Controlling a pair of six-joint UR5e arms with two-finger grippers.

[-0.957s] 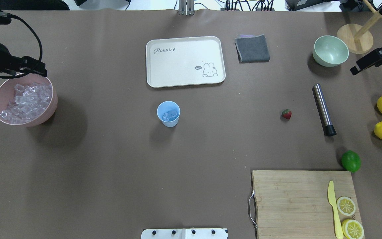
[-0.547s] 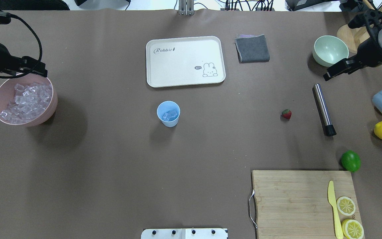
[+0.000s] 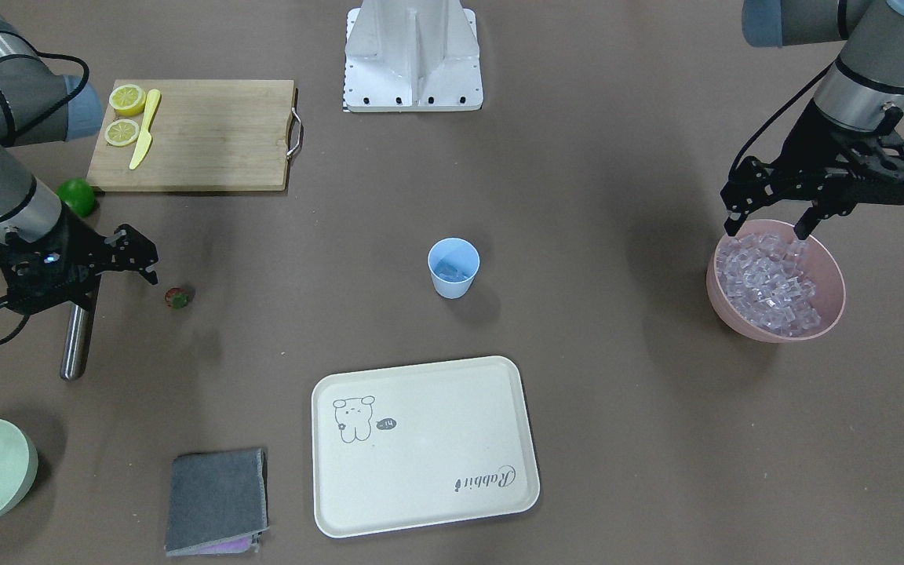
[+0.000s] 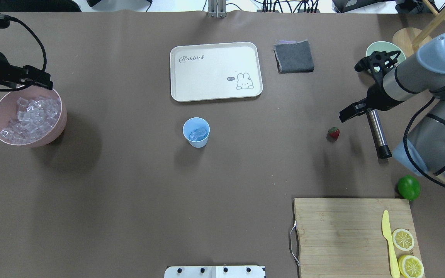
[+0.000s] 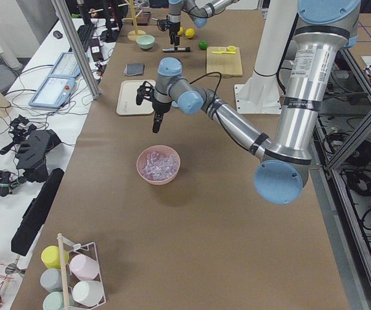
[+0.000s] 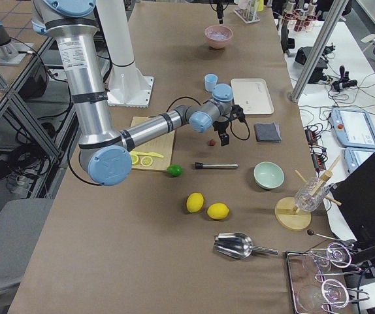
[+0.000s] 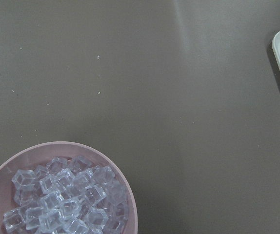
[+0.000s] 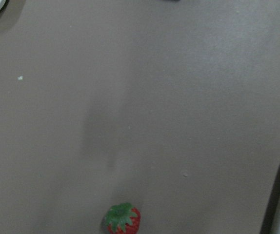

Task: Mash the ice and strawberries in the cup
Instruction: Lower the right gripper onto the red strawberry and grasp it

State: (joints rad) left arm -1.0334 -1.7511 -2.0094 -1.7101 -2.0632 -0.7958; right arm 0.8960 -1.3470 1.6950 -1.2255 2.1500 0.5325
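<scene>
Apparently open right claw (image 3: pixel 118 278) near strawberry (image 3: pixel 179 297)

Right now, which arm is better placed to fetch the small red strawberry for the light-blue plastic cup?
Right. The right arm's fingers hover near the small red strawberry; the left arm's fingers are far off, over the pink plastic bowl of clear ice cubes.

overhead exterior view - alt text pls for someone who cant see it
A light-blue cup holding a few ice cubes stands mid-table, while the right claw hovers near a small strawberry and a metal rod. At the left edge, the left claw hangs over the rim of a pink bowl of ice.
</scene>
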